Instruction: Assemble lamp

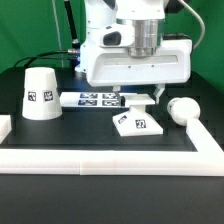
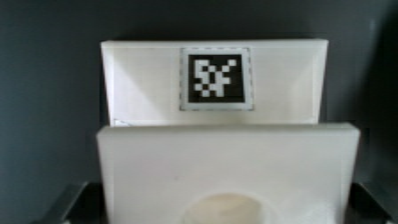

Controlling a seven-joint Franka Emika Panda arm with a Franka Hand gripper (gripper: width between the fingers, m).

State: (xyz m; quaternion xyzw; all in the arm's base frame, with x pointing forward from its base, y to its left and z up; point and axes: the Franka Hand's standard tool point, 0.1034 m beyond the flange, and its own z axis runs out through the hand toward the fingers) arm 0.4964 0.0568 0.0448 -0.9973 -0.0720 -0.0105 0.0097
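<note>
1. I see the base (image 1: 135, 122) lying flat near the middle, ready, I judge, to take the bulb (image 1: 183, 110) on the exterior view's right. The shade (image 1: 40, 92) stands well apart on the left.
2. My arm points straight down, with the gripper (image 1: 137, 99) low over the base. Its jaws straddle the base's sides and pinch it.

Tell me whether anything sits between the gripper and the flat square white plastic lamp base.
Nothing visible does. The gripper hangs directly over the base; the white cone shade and round white bulb stand apart at either side.
</note>
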